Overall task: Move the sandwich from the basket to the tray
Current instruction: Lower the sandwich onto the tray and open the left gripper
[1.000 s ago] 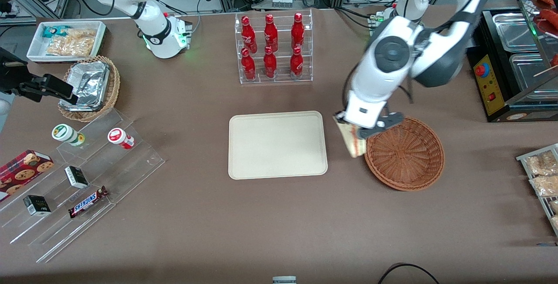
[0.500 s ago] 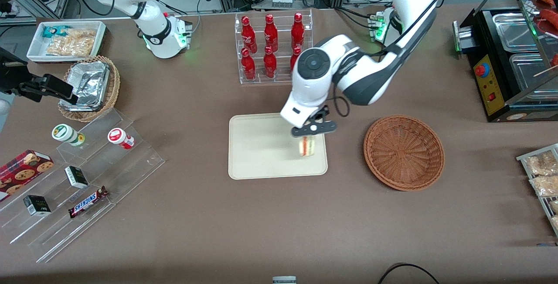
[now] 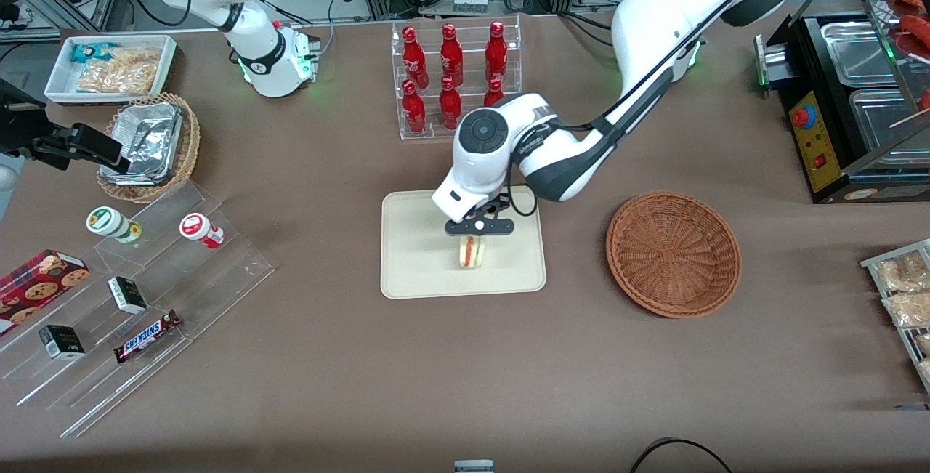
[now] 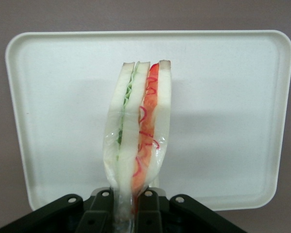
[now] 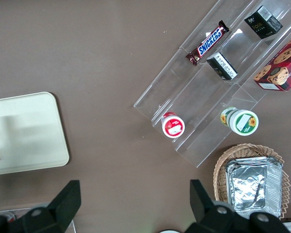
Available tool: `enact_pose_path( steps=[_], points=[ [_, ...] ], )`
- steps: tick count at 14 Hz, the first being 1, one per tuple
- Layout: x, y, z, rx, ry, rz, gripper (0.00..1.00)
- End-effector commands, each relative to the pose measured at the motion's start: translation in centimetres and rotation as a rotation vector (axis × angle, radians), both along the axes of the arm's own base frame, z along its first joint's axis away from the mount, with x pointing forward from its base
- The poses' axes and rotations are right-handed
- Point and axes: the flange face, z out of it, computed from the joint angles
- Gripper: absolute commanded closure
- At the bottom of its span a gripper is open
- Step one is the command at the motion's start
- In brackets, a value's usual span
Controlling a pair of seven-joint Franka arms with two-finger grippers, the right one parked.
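Note:
My left gripper [image 3: 475,232] hangs over the cream tray [image 3: 414,255], shut on the plastic-wrapped sandwich [image 3: 471,251]. The sandwich is a white bread wedge with green and red filling layers [image 4: 138,128], pinched at its narrow end between the black fingers [image 4: 101,204] and pointing down at the tray [image 4: 223,111]. Whether its tip touches the tray surface I cannot tell. The reddish-brown wicker basket [image 3: 673,253] sits empty beside the tray, toward the working arm's end of the table. A corner of the tray [image 5: 34,131] also shows in the right wrist view.
A clear rack of red bottles [image 3: 454,81] stands farther from the front camera than the tray, close to the arm. An acrylic step shelf with snacks [image 3: 138,291] and a tan basket with foil [image 3: 149,142] lie toward the parked arm's end. A black food warmer [image 3: 857,102] stands past the basket.
The gripper carried the sandwich from beside the basket over to the tray, then farther in over the tray's middle and lower. The basket stayed in place, empty.

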Motion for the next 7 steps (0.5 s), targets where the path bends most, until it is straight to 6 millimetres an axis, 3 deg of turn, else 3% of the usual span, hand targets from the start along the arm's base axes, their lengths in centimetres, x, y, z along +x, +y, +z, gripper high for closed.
enact_pose_path(
  steps=[1, 7],
  points=[
    [0.8, -2.0, -1.7, 0.011, -0.028, 0.052, 0.88],
    [-0.2, -3.6, -4.9, 0.01, -0.02, 0.103, 0.88]
  ],
)
